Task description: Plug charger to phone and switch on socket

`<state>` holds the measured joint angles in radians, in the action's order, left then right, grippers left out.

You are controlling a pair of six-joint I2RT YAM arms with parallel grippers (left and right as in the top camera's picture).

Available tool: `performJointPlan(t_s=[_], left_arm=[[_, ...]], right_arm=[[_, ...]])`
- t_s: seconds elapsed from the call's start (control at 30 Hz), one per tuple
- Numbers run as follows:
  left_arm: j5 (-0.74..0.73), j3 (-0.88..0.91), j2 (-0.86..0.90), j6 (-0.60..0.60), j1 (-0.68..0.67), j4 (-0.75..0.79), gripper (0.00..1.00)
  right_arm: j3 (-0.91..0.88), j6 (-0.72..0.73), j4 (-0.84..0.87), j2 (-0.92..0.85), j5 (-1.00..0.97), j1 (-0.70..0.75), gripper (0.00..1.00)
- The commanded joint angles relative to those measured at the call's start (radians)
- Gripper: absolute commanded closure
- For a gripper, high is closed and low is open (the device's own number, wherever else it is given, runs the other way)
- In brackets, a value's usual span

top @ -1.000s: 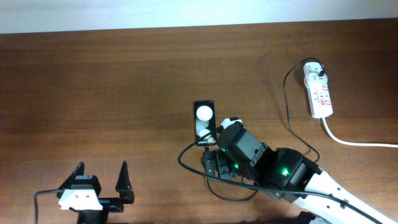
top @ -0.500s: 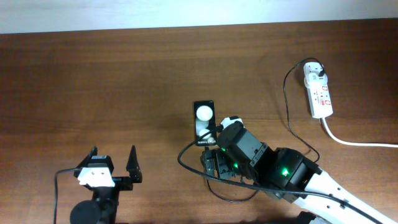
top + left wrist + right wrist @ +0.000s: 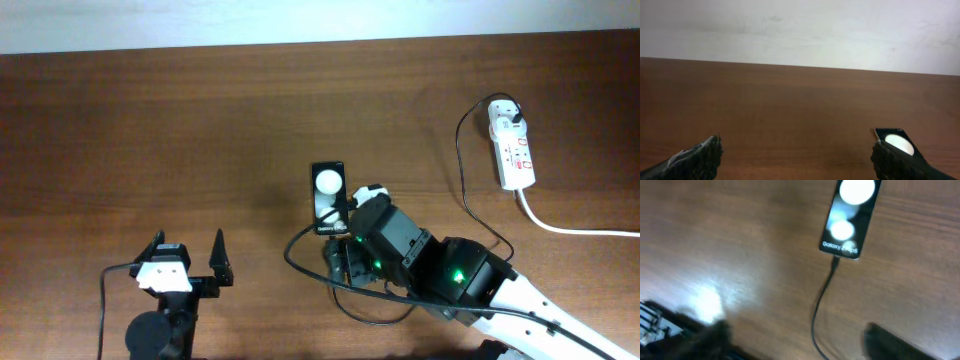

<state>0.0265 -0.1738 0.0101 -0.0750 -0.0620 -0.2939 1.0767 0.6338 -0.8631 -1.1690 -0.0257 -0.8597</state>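
Right wrist view shows the charger (image 3: 814,314) tip apparently seated in the phone (image 3: 850,217) at mid-table, right gripper (image 3: 795,334) spread empty at its six o'clock, left gripper (image 3: 188,262) wide too, so next, I reckon, comes a reach to the socket (image 3: 513,150) at two o'clock to switch it on.

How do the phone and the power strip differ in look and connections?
The phone is glossy black, the power strip white with red markings. The phone lies mid-table, the power strip far to the right. The thin black charger cable meets the phone's near end; the power strip has a white plug head at its far end and a thick white cord leaving its near end. Both lie flat.
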Motion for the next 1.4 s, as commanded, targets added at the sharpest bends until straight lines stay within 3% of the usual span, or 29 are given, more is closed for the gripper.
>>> performJointPlan(t_s=[0.0,0.23,0.37,0.7,0.87,1.1,1.37], left_arm=[[-0.003,0.028,-0.002,-0.010,0.006,0.008,0.01],[-0.003,0.103,-0.002,-0.010,0.006,0.069,0.01],[0.000,0.129,-0.001,-0.010,0.006,0.137,0.01],[0.000,0.130,-0.001,-0.010,0.006,0.148,0.01],[-0.004,0.130,-0.001,-0.010,0.006,0.140,0.01],[-0.004,0.130,-0.001,-0.010,0.006,0.140,0.01],[-0.005,0.130,-0.001,-0.010,0.006,0.140,0.01]], right_arm=[[0.014,0.002,0.023,-0.001,-0.033,0.003,0.45],[0.014,0.002,0.021,0.000,-0.040,0.005,0.83],[0.052,0.002,-0.045,0.002,-0.039,0.055,0.96],[0.418,0.003,-0.448,0.001,-0.035,0.491,0.96],[0.465,0.002,-0.571,-0.001,-0.035,0.782,0.96],[0.466,-0.036,-0.566,-0.040,-0.035,1.036,0.96],[0.556,-0.077,-0.563,-0.307,-0.030,1.132,0.96]])
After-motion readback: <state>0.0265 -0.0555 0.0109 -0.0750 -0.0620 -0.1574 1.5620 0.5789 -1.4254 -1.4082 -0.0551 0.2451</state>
